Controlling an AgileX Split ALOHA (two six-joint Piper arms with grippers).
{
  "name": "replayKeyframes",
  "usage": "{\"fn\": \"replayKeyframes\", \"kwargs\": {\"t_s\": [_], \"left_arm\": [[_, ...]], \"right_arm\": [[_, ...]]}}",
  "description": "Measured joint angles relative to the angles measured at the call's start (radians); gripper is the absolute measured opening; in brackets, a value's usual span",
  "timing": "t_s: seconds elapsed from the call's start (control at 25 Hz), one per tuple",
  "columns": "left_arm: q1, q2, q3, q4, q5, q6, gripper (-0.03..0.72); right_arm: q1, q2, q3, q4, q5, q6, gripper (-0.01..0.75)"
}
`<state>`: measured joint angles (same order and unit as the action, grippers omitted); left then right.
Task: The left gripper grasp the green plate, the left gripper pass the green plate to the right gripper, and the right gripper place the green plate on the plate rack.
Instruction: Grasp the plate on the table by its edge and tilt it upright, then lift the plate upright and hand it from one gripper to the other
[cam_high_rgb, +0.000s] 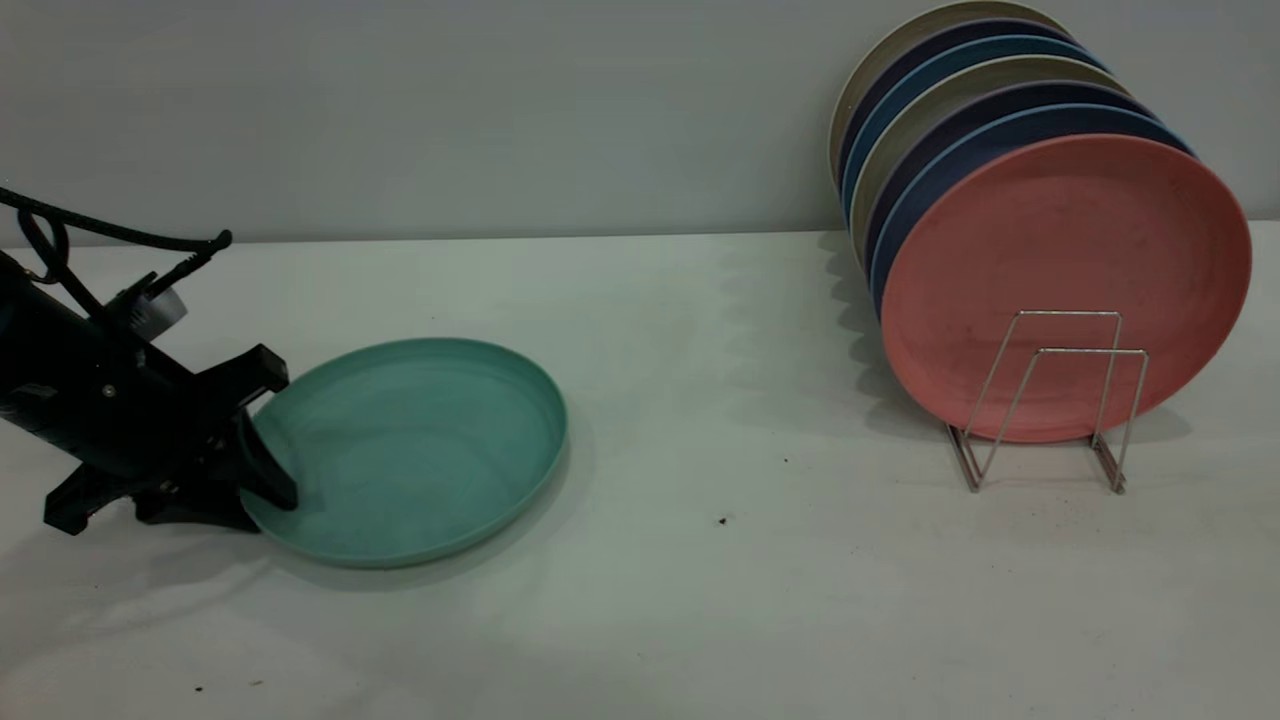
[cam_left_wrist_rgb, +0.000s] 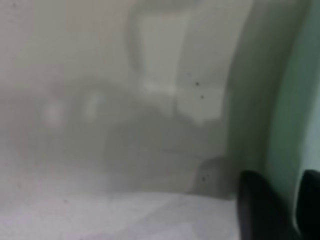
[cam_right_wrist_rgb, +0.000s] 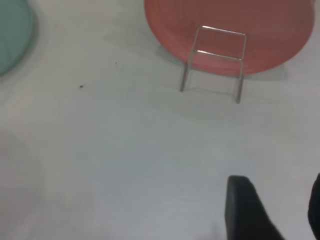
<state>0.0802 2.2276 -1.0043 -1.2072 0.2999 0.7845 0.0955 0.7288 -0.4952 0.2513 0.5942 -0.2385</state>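
The green plate (cam_high_rgb: 420, 450) lies on the white table at the left; it also shows in the left wrist view (cam_left_wrist_rgb: 300, 100) and the right wrist view (cam_right_wrist_rgb: 12, 35). My left gripper (cam_high_rgb: 265, 495) is at the plate's left rim, one finger inside the plate and one under the rim, closing on the rim; the left wrist view (cam_left_wrist_rgb: 298, 210) shows green between its fingers. My right gripper (cam_right_wrist_rgb: 277, 210) is out of the exterior view, open and empty above bare table in front of the plate rack (cam_high_rgb: 1045, 400), which also shows in the right wrist view (cam_right_wrist_rgb: 215, 60).
The rack at the right holds several upright plates, a salmon-pink plate (cam_high_rgb: 1060, 260) at the front with blue and beige ones behind. Its two front wire loops stand free of plates. A grey wall runs along the table's back edge.
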Motion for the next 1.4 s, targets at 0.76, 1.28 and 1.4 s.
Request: {"fn": "replayKeyframes", "kwargs": {"t_s": [0.76, 1.28, 1.4], "left_arm": [[-0.017, -0.149, 0.000, -0.016, 0.000, 0.325, 0.014], [-0.175, -0.174, -0.040, -0.096, 0.165, 0.549, 0.014], [-0.179, -0.174, -0.042, -0.121, 0.202, 0.551, 0.014]], "right_arm": [[0.000, 0.258, 0.000, 0.387, -0.085, -0.290, 0.326], [0.000, 0.746, -0.014, 1.479, -0.094, -1.428, 0.326], [0.000, 0.826, -0.032, 1.515, -0.025, -1.481, 0.326]]}}
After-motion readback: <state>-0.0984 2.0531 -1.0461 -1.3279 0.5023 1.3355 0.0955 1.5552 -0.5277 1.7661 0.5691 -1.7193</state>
